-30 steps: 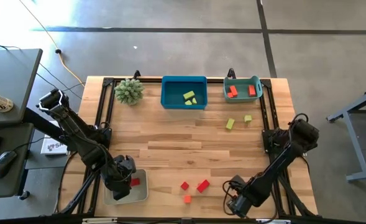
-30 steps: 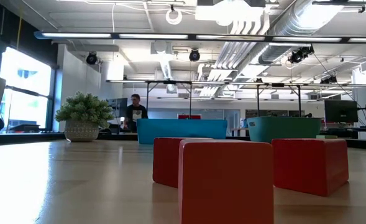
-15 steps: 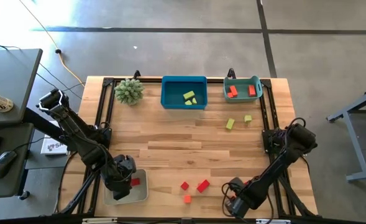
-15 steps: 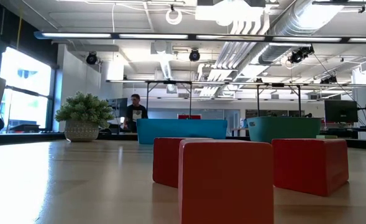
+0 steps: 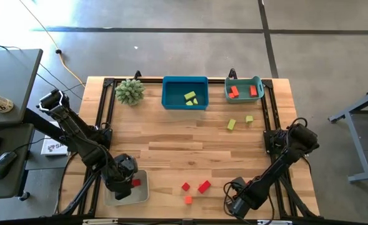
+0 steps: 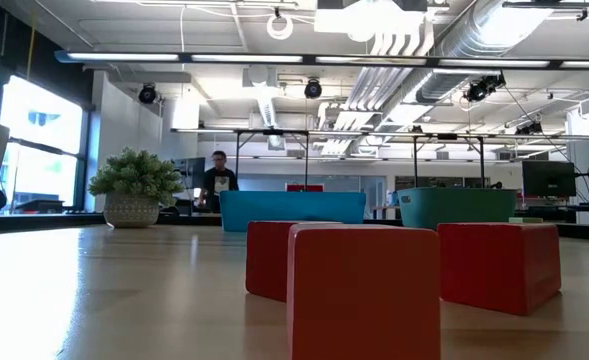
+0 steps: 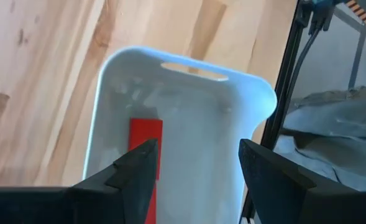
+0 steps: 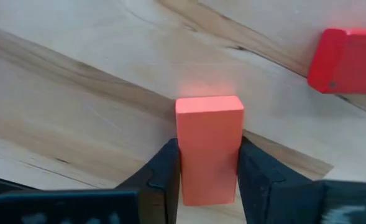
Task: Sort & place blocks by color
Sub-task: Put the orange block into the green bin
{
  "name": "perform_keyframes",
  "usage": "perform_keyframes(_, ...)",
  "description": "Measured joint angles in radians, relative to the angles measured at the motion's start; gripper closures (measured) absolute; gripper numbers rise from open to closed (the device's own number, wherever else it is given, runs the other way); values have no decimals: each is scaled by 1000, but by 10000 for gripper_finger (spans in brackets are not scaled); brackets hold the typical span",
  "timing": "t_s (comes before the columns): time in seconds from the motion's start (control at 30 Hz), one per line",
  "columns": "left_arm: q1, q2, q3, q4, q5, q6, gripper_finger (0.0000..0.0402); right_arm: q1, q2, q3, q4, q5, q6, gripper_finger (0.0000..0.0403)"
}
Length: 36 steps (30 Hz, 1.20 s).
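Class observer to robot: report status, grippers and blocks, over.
Right gripper shut on an orange block, near table edge. Left gripper open over white tray holding two red blocks. Nothing blocking.

Overhead cam straight down; low cam table-level; wrist cams close.

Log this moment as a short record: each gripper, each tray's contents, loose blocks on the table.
right gripper: near table edge, fingers shut on an orange block
left gripper: open, over the white tray
white tray contents: two red blocks
blue tray: three yellow-green blocks
teal tray: two red-orange blocks
loose on table: two yellow-green blocks near the teal tray; three red and orange blocks near the front edge
plant: back left corner
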State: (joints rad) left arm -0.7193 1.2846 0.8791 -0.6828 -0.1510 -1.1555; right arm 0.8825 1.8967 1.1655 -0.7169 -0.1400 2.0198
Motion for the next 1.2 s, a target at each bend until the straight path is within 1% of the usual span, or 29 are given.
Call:
perform_keyframes(0.07, 0, 0, 0, 0, -15, 12, 188, -5, -11, -2, 7, 17, 8, 307)
perform_keyframes(0.13, 0, 0, 0, 0, -26, 33, 188, -11, -26, -4, 34, 58, 23, 307)
perform_keyframes(0.3, 0, 0, 0, 0, -58, 79, 188, -33, -72, -3, 94, 234, 26, 307)
perform_keyframes(0.43, 0, 0, 0, 0, -90, 87, 188, -69, -108, -2, 109, 372, 16, 307)
perform_keyframes(0.5, 0, 0, 0, 0, -105, 97, 188, -95, -124, -2, 103, 420, -16, 307)
perform_keyframes(0.57, 0, 0, 0, 0, -112, 114, 188, -124, -142, -2, 102, 445, -59, 307)
perform_keyframes(0.83, 59, -8, 0, -1, -164, 206, 188, -301, -224, -2, 86, 470, -367, 307)
perform_keyframes(1.07, 174, -75, 0, -1, -214, 292, 188, -514, -336, -1, 78, 464, -729, 307)
perform_keyframes(1.2, 251, -124, 0, 0, -263, 344, 188, -648, -409, 0, 78, 463, -932, 307)
